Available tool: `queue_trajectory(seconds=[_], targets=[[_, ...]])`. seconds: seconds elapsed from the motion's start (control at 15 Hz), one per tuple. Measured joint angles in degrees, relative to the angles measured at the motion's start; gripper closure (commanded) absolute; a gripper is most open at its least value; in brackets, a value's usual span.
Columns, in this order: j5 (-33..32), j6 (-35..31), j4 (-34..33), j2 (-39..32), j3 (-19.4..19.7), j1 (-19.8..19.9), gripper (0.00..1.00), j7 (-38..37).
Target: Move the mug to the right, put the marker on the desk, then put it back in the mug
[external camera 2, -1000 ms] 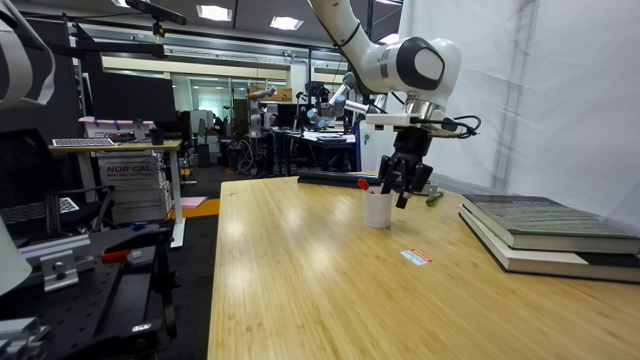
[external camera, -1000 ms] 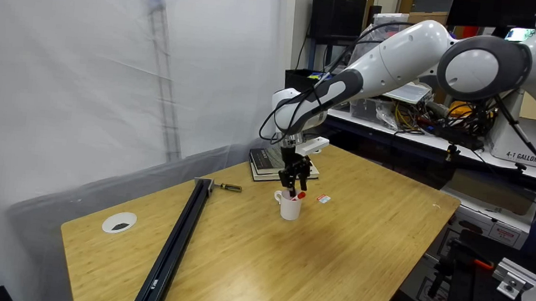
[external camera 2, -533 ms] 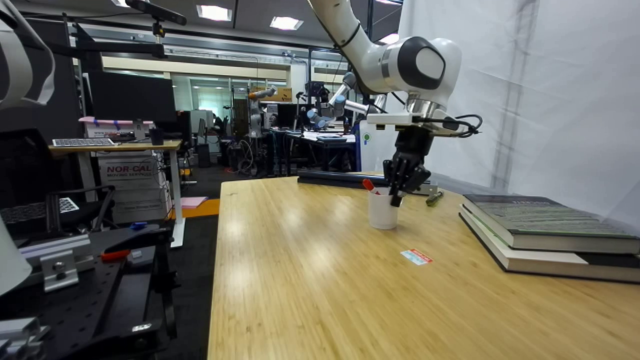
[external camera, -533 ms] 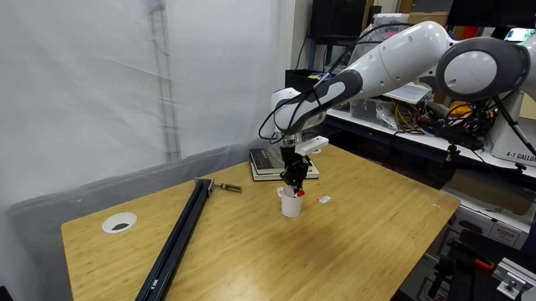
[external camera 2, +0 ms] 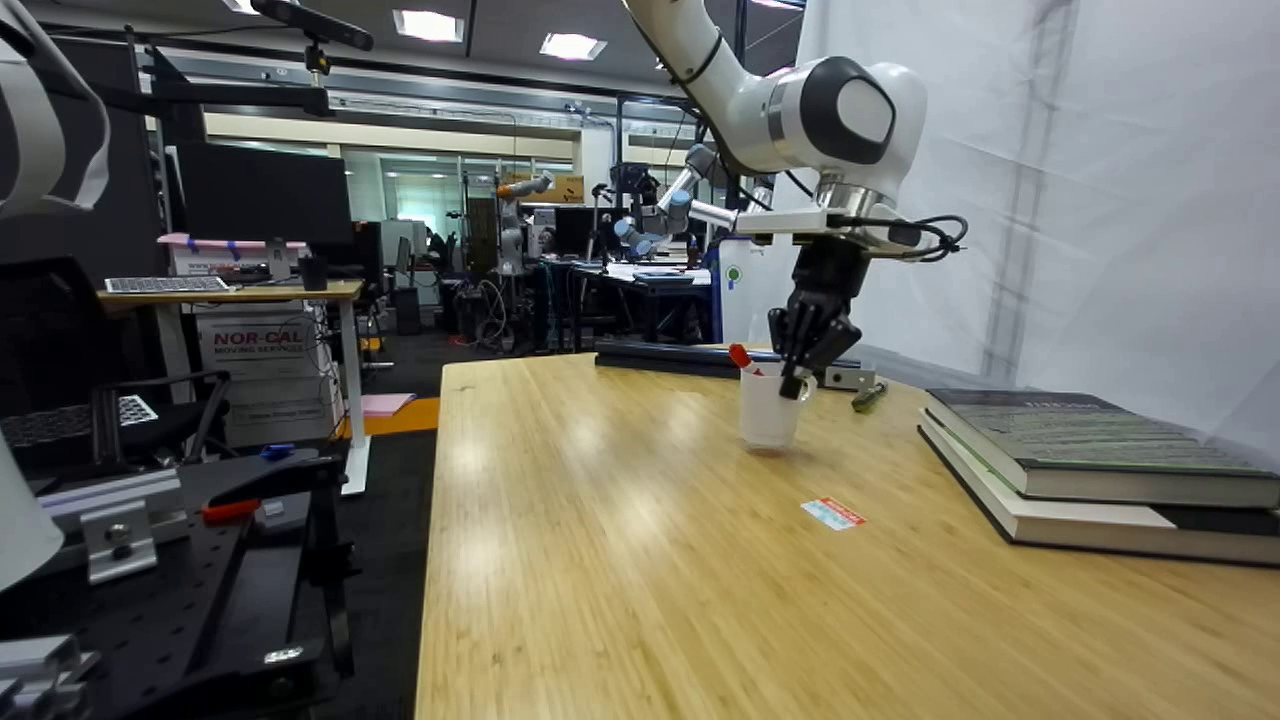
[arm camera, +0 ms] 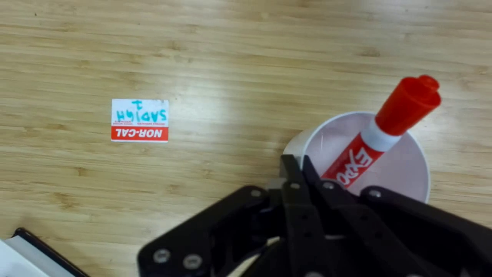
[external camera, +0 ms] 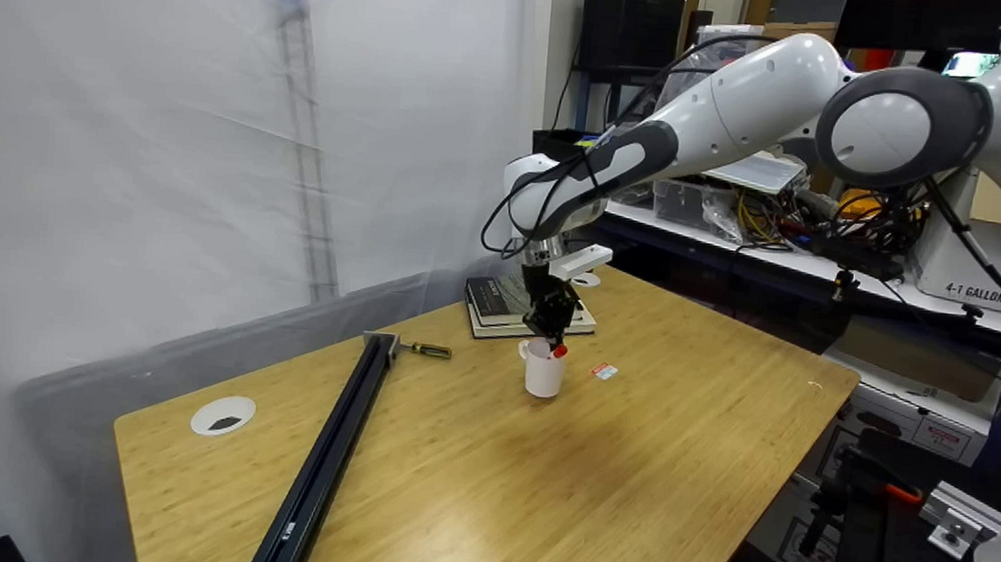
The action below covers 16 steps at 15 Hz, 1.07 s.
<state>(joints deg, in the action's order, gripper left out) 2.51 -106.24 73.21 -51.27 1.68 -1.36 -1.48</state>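
Note:
My gripper [arm camera: 297, 158] is shut on the wall of the white mug [arm camera: 405, 167], one finger inside the rim and one outside. In both exterior views the mug [external camera 2: 768, 412] is upright and seems to hang just off the light-wood desk [external camera 2: 600, 600], a faint reflection under its base. Its handle points to the back left in an exterior view [external camera: 524, 349]. Leaning inside the mug, the red marker [arm camera: 355, 159] sticks its cap out over the rim on the side away from the fingers; its lower end is hidden behind my gripper.
A red-and-white label [arm camera: 140, 120] lies flat beside the mug. Two stacked books [external camera 2: 1090, 440] sit behind the gripper. A long black bar [external camera: 326, 455] runs along the desk, with a screwdriver [external camera: 428, 349] at its far end and a cable hole [external camera: 223, 415] to the bar's left in an exterior view.
The jaws have closed from wide apart onto the mug's wall. The mug shifted slightly towards the gripper, then rose a little together with the arm, the marker still inside.

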Motion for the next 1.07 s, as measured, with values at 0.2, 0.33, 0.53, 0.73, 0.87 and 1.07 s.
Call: queue_trajectory(seconds=[0.2,0.33,0.53,0.73,0.87,1.07], targets=[[0.0,4.18,-1.48,2.06,-0.03,-0.42,0.99,-0.85],[0.0,6.64,-1.63,4.43,-0.07,-0.86,0.99,-1.38],[0.0,9.39,-1.4,7.52,-0.07,-1.29,0.99,-2.0],[0.0,10.12,-0.26,9.65,0.01,-1.1,0.99,-2.58],[0.0,10.08,1.19,10.95,0.19,-0.74,0.99,-2.97],[0.0,10.0,4.2,13.0,0.51,0.02,0.99,-3.69]])
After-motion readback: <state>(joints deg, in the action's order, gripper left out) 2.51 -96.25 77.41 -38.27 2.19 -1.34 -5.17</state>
